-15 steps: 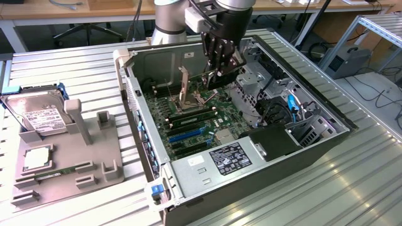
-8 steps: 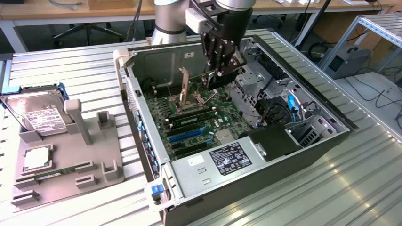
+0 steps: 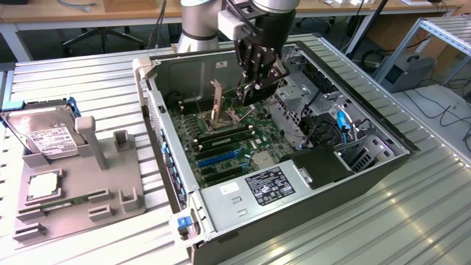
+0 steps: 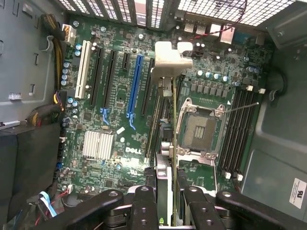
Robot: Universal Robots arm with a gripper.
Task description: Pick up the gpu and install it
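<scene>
The pincer [image 3: 257, 83] hangs inside the open case [image 3: 383, 165], and it is clamped on the gpu [image 4: 165, 143], which the wrist view catches edge-on: a thin card running straight out from between the fingers [image 4: 144, 201], over the board [image 4: 100, 96]. So the card does not lie off to any side of the pincer; it is in its grip, carried above the motherboard, its long axis going from the fingers toward the case's vented rear wall [image 4: 144, 9]. At the far end sits the silvery bracket [image 4: 170, 60], bent over and pointing at that rear wall, so that is the way the card points. Now the relation that matters: the blue slot [image 4: 134, 86] runs parallel to the card's long axis and lies just beside it, between the card and the white slot [image 4: 84, 69]; the empty CPU socket [image 4: 201, 129] is on the card's other side. Judging by that, the card is lined up in direction but looks offset sideways from the blue slot, and I cannot tell how high it rides above the board. In the exterior view the single arm reaches down from the far side of the case, the pincer well inside, over the upper part of the board. Off at the exterior view's left, on the counter [image 3: 412, 221], a grey fixture [image 3: 81, 182] holds the hard drive [image 3: 44, 132], well apart from the action.
</scene>
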